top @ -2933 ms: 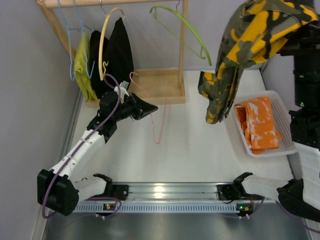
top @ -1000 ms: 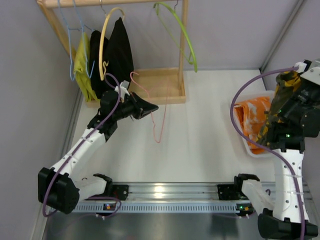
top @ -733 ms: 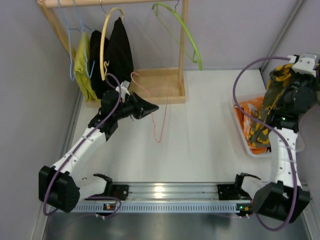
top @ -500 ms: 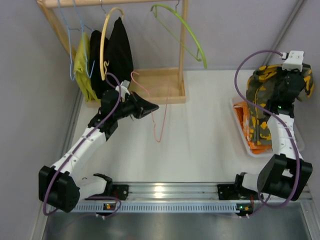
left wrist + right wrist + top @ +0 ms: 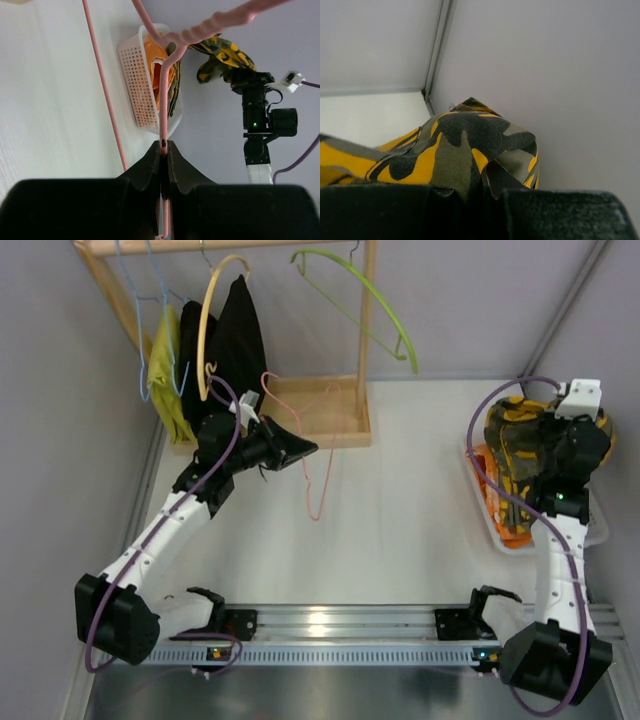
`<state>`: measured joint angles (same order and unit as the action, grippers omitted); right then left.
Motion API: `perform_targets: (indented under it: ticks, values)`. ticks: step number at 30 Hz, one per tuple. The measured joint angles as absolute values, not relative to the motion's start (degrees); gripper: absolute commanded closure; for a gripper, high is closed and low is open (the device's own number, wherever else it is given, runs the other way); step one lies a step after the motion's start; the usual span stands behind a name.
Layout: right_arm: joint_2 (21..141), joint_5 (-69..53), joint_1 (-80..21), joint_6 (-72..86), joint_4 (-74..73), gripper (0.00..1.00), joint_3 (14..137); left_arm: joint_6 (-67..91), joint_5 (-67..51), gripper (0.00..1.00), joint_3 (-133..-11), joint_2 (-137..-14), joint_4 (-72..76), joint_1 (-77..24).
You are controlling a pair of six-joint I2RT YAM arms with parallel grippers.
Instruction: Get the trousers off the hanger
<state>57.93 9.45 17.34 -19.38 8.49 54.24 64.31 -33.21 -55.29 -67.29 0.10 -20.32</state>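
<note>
We see trousers [image 5: 512, 440] bunched at far right, hanging over white basket [image 5: 137, 85], well apart from hanger [image 5: 322, 455]. Right gripper [image 5: 480, 195] fingers pinched tight on trousers fabric. Orange cloth [image 5: 154, 52] lies in basket. Hanger dangles above table [image 5: 400, 530], left of centre. Left gripper [image 5: 164, 152] fingers clamped together on hanger wire. Wooden rack [image 5: 350, 420] just behind hanger.
</note>
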Motion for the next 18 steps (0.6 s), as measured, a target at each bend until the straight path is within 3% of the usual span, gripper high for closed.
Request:
perform_targets:
  ticks: [5, 14, 18]
  values:
    - [49.4, 7.1, 17.5, -21.0, 1.2, 1.00, 43.7, 62.6, -34.0, 1.00, -56.0, -67.3, 0.0, -20.3]
    - [48.9, 3.2, 17.6, -23.9, -10.5, 1.00, 39.1, 56.9, -34.7, 1.00, -58.5, -65.1, -0.6, -20.3]
    - [49.3, 0.2, 18.6, -27.1, -13.8, 0.89, 37.5, 53.2, -34.6, 1.00, -60.6, -64.8, -2.2, -20.5]
